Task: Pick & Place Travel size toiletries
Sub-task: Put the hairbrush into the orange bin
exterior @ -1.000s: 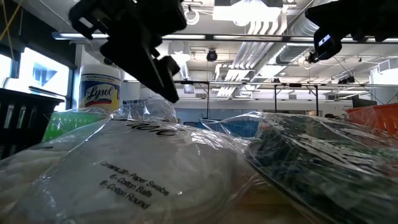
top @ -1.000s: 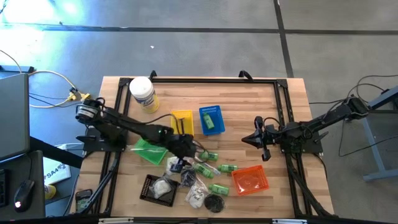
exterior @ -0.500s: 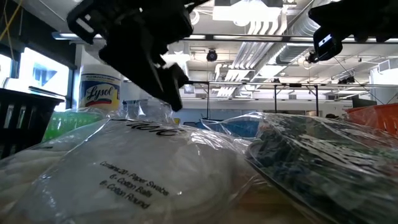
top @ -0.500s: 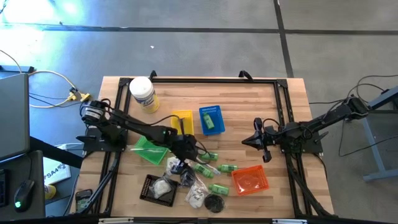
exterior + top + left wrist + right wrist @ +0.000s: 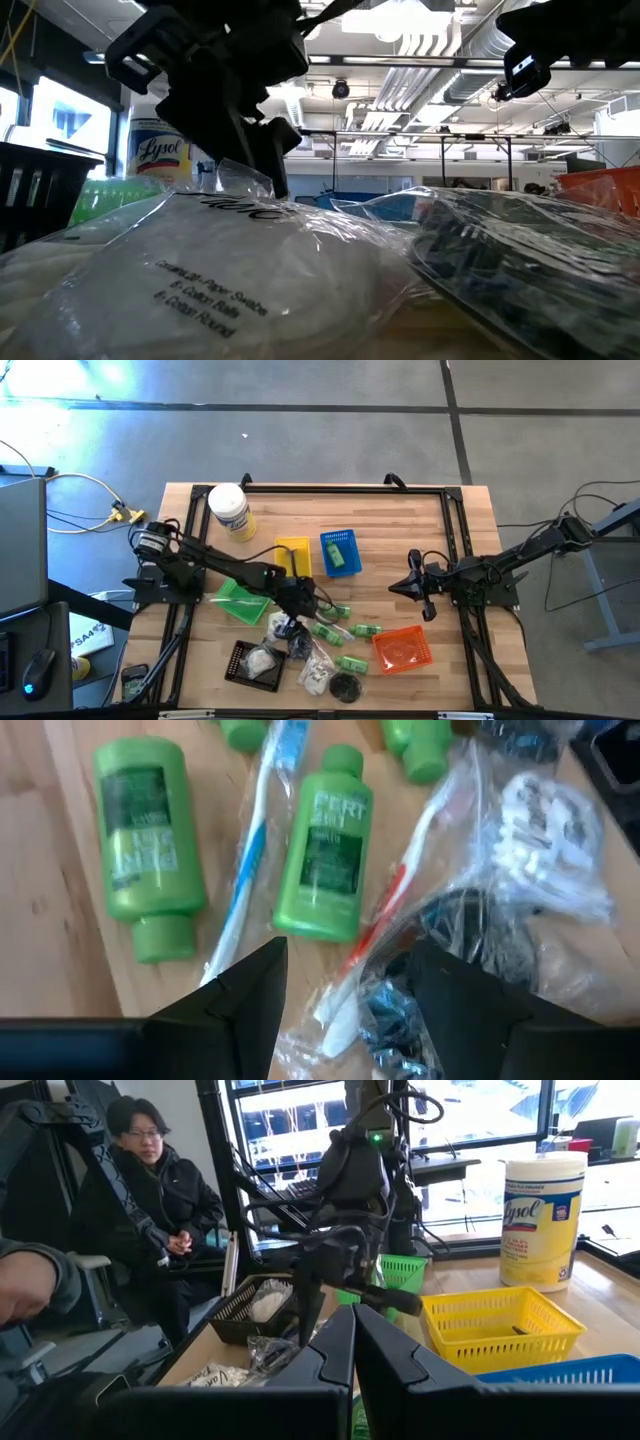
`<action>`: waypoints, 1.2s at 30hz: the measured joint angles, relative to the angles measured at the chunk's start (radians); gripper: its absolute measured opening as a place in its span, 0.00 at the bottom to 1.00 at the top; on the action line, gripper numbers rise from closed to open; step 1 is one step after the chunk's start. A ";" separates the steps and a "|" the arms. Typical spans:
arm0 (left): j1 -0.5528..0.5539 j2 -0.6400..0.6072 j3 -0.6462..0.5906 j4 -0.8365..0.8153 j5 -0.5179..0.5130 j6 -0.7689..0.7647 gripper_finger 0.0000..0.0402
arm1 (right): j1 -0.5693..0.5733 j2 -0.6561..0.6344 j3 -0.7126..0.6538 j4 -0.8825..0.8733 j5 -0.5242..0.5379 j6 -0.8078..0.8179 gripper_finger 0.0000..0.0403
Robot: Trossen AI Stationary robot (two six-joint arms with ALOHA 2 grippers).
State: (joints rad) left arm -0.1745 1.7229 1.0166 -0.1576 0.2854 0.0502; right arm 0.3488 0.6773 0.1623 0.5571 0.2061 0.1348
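Left arm reaches across the desk (image 5: 400, 520), left tool (image 5: 296, 610) low over the toiletry pile at desk centre, fingers spread and holding nothing. Left wrist view shows what the high view blurs: fingers (image 5: 240, 995) straddle a bagged toothbrush (image 5: 375, 935), with two green bottles (image 5: 325, 855) and a blue toothbrush packet (image 5: 250, 870) just beside. Low view adds a cotton packet (image 5: 210, 280) up front, tool tip at its top edge, contact unclear. Right arm waits at the desk's right side, right tool (image 5: 412, 586) closed and empty. Right wrist view shows a seated person (image 5: 150, 1170) beyond the desk.
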 joint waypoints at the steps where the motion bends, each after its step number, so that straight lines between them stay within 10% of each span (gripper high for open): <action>1: 0.006 0.000 0.008 -0.014 0.000 -0.002 0.51 | 0.000 0.000 0.000 0.000 0.000 0.000 0.00; 12: 0.017 -0.011 0.142 -0.294 0.088 0.023 0.51 | 0.000 0.000 0.000 -0.002 0.000 0.000 0.00; 36: 0.082 0.063 0.142 -0.311 0.198 0.031 0.51 | 0.000 0.000 0.000 -0.010 -0.004 0.004 0.00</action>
State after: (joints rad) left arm -0.0925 1.7855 1.1584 -0.4683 0.4835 0.0814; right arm 0.3487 0.6769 0.1623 0.5476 0.2016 0.1383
